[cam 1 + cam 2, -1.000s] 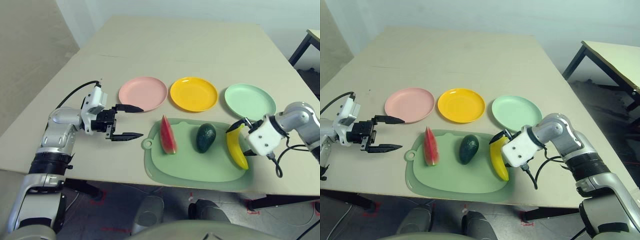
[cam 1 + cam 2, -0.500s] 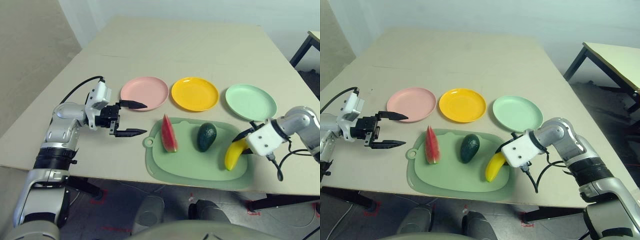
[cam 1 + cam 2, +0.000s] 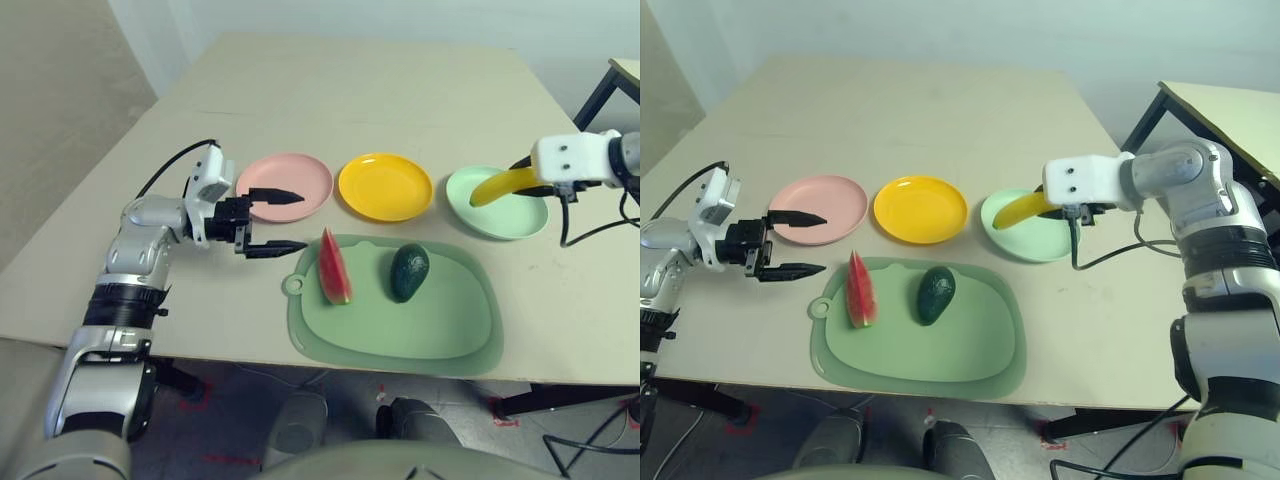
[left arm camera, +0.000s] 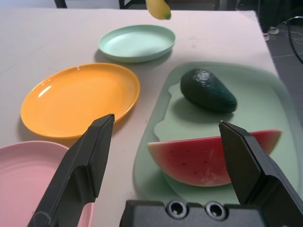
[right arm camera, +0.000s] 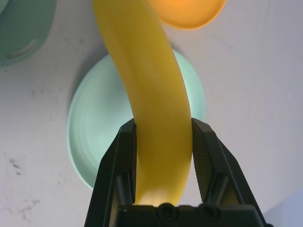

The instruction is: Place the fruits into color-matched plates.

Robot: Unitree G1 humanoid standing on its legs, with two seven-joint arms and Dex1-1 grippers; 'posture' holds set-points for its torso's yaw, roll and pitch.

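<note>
My right gripper (image 3: 516, 177) is shut on the yellow banana (image 3: 495, 187), holding it in the air over the mint green plate (image 3: 500, 212); the right wrist view shows the banana (image 5: 151, 90) clamped between both fingers above that plate (image 5: 90, 127). The watermelon wedge (image 3: 334, 268) and the dark avocado (image 3: 410, 272) lie on the pale green cutting mat (image 3: 440, 330). Open and holding nothing, my left gripper (image 3: 300, 220) hovers at the near edge of the pink plate (image 3: 300, 172), just left of the watermelon (image 4: 208, 158). Between the two other plates sits the yellow-orange plate (image 3: 385, 186).
The table's near edge runs just below the cutting mat. A second table with a black leg (image 3: 1145, 120) stands off to the right. Cables hang from both wrists. Bare tabletop stretches behind the plates.
My right gripper has lifted the banana off the cutting mat and carried it back over the mint green plate. My left gripper has moved right, closer to the watermelon.
</note>
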